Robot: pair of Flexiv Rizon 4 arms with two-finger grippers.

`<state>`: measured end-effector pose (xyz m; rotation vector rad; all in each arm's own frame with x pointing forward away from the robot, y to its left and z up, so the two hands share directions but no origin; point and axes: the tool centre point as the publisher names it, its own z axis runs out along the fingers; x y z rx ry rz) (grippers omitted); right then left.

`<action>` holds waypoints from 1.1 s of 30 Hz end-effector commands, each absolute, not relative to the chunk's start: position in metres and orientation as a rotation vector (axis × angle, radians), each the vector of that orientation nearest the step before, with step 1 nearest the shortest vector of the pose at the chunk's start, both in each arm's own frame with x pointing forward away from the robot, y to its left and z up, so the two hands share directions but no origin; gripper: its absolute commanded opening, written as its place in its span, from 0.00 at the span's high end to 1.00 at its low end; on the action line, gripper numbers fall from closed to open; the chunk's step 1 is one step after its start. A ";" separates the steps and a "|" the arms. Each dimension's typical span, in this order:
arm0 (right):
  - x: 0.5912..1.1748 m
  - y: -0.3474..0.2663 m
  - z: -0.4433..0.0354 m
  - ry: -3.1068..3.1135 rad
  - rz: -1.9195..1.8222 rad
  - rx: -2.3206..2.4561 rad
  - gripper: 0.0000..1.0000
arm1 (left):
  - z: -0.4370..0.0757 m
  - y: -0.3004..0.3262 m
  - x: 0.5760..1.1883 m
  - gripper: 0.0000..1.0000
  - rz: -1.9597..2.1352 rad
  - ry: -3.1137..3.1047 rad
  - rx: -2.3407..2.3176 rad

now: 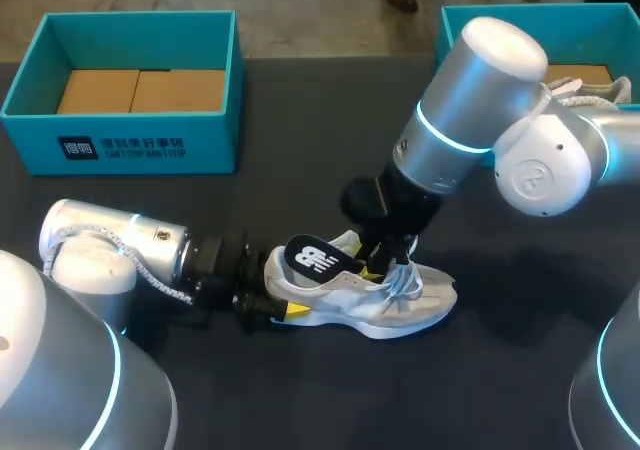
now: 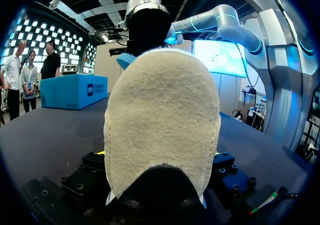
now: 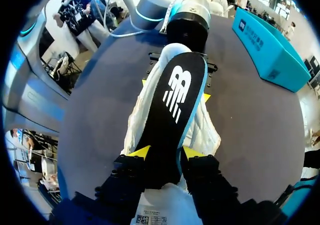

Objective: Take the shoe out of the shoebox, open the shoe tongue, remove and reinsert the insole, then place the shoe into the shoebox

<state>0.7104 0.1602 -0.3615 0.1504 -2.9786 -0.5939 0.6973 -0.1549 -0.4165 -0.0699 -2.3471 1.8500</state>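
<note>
Closest to us, in the right wrist view, our right end effector (image 3: pixel 166 154) has its two yellow-tipped fingers pinching the black insole (image 3: pixel 175 100), one finger on each long edge. From that grip the insole runs straight ahead, logo side up and with a blue rim showing along one edge. Its far end is lifted above the collar of the sneaker (image 3: pixel 206 132). The pale grey-white sneaker sits directly under this end effector, sole down on the dark worktop (image 1: pixel 300 150). Its laces and toe are below and behind the fingers, and its heel is ahead of them.

At that heel we find our left end effector (image 1: pixel 275 305), lying low along the worktop. It is clamped on the sneaker, with a yellow tip on either side of the heel. From the left wrist view the suede heel fills the middle of the view ahead of the fingers, and only a sliver of yellow shows beside it. The right arm stands just beyond the shoe.

Farther out, the open teal shoebox (image 1: pixel 120 135) stands well apart from both end effectors, beyond the left arm at the worktop's far side, showing a brown cardboard floor. A second teal box (image 1: pixel 450 40) sits behind the right arm, largely hidden by it.
</note>
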 end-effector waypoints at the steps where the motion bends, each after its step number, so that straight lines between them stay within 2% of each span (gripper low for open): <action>1: 0.712 0.163 -0.357 -2.976 -0.583 0.153 0.63 | -0.419 -0.154 0.696 1.00 1.850 -2.349 -0.068; 13: 0.714 0.180 -0.354 -3.003 -0.563 0.098 0.59 | -0.419 -0.154 0.696 1.00 1.850 -2.349 -0.068; 23: 0.711 0.195 -0.326 -3.060 -0.482 0.133 0.55 | -0.419 -0.154 0.696 1.00 1.850 -2.349 -0.068; 33: 0.721 0.208 -0.304 -3.034 -0.405 0.219 0.56 | -0.419 -0.154 0.696 1.00 1.850 -2.349 -0.068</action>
